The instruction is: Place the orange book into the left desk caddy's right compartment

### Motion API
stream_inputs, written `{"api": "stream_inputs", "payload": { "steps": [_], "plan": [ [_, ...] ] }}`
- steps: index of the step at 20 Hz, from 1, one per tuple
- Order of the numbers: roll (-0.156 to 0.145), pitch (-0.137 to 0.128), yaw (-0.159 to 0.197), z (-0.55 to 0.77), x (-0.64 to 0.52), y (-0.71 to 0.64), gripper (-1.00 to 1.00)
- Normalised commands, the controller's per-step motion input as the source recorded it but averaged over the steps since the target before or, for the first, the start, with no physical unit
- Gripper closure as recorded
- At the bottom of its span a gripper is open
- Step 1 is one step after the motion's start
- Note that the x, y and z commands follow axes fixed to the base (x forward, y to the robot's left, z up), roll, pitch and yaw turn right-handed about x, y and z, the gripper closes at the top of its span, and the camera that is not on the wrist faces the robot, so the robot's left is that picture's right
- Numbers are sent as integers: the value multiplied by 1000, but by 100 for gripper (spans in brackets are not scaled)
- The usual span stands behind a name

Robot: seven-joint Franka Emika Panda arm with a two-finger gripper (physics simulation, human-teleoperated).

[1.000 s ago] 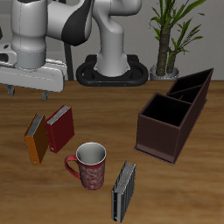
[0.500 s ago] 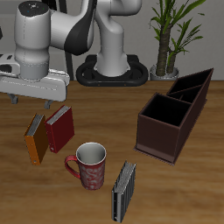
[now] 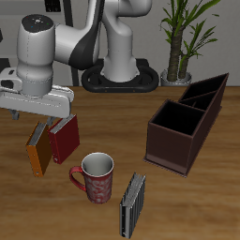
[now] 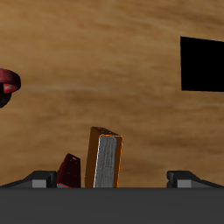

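Arm low, wrist pointing down.
My gripper (image 3: pixel 43 120) hangs with its fingers (image 4: pixel 38 179) spread wide apart.

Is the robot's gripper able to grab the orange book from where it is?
Probably yes. The gripper hangs open right above the orange book, which stands upright with its top free. The red book beside it is close, so one finger has little room.

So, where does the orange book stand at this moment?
In the exterior view the orange book stands upright on the table, close beside the red book, below the gripper and behind the red mug.
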Motion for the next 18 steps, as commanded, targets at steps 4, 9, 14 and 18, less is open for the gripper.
{"api": "stream_inputs", "payload": {
  "steps": [4, 9, 14, 18],
  "plan": [
    [-5, 8, -21, -263, -8, -112, -100],
    [-28, 14, -17, -228, -39, -114, -100],
    [-8, 27, -30, -315, -20, -111, -100],
    [-2, 23, -2, -222, -24, 12, -100]
  ]
}}
